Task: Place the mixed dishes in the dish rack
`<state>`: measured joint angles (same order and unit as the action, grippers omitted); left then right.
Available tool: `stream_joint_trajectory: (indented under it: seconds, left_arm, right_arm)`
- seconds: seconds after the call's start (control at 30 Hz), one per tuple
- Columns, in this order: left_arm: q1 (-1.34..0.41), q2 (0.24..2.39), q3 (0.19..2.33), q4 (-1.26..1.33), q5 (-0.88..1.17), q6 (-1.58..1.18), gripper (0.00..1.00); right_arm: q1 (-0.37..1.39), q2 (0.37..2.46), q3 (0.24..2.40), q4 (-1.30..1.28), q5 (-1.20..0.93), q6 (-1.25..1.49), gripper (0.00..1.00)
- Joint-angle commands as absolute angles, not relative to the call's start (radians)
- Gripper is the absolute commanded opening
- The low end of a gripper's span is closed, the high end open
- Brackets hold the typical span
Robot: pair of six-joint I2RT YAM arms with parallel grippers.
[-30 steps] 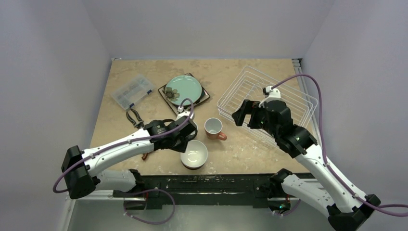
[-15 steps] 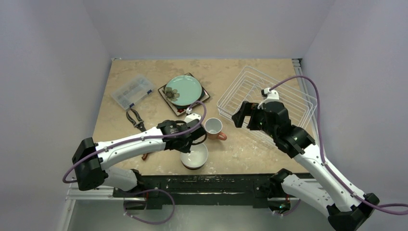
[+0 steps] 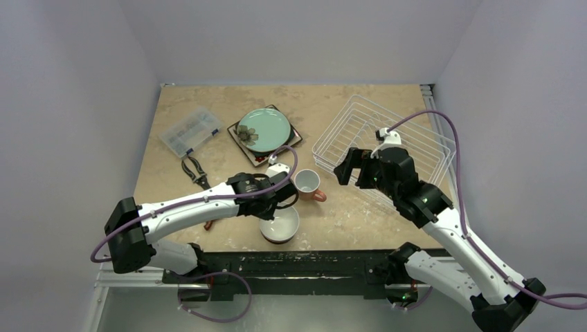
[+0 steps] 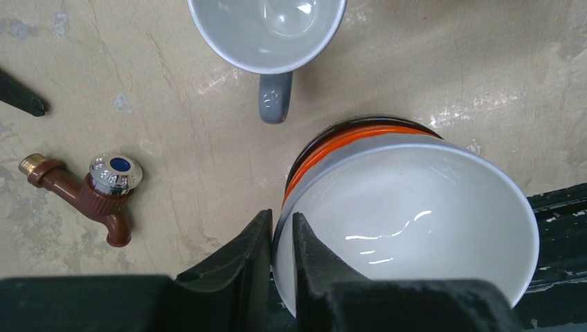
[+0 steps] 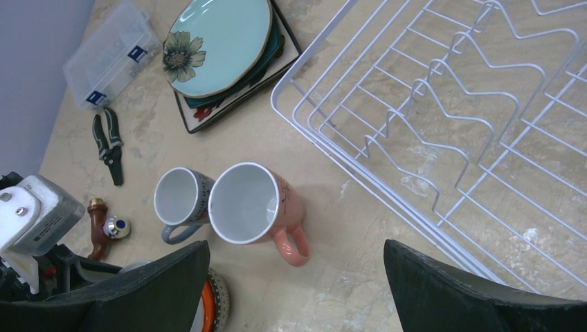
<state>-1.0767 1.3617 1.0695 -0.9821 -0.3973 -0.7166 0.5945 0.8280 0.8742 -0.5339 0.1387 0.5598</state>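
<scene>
Three bowls are stacked at the near edge of the worktop (image 3: 325, 104). The white bowl (image 4: 408, 228) is uppermost, the orange bowl (image 4: 360, 135) is under it, and the dark brown bowl (image 4: 302, 158) is lowest, shown only as a thin rim.

The left gripper (image 4: 281, 225) is set narrow astride the white bowl's rim, one finger outside and one inside. The rim is judged to be pinched, and the bowl is not yet raised from the stack. A brown tap fitting (image 4: 104, 190) is laid on the worktop just left of the stack.

Beyond the bowls, the pale blue mug (image 5: 176, 197) and the pink mug (image 5: 246, 204) are stood close together. Contact between them cannot be told.

The right gripper (image 5: 297, 290) is held wide and empty, above the worktop between the mugs and the dish rack (image 3: 408, 131).

Farther left, black-handled pliers (image 3: 194, 169) and a clear compartment box (image 3: 188, 130) are noted. The round teal plate (image 3: 264, 127) is laid on the square plate (image 5: 202, 113).

The rack is placed right of the gripped bowl and farther off, its long axis slanted from far left to near right. No dish is seen in it. The pink mug is stood between the bowls and the rack. The right arm is nearer the rack, yet the bowl is held by the left, so a carry rightward past the mugs is judged to be required.
</scene>
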Motion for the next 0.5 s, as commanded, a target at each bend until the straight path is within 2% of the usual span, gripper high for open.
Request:
stream_joint_trajectory:
  seconds: [0.0, 0.07, 0.47]
  left_arm:
    - [-1.083, 1.363, 1.086, -0.96, -0.406, -0.711, 0.11]
    - [-1.083, 1.355, 1.084, -0.96, -0.409, -0.709, 0.0]
    - [-1.083, 1.154, 1.069, -0.916, -0.451, -0.677, 0.0]
  right_arm:
    - [0.592, 0.815, 0.87, -0.521, 0.128, 0.571, 0.98]
    - [0.591, 0.817, 0.869, -0.506, 0.071, 0.576, 0.98]
    - [0.592, 0.825, 0.837, -0.446, -0.057, 0.597, 0.98]
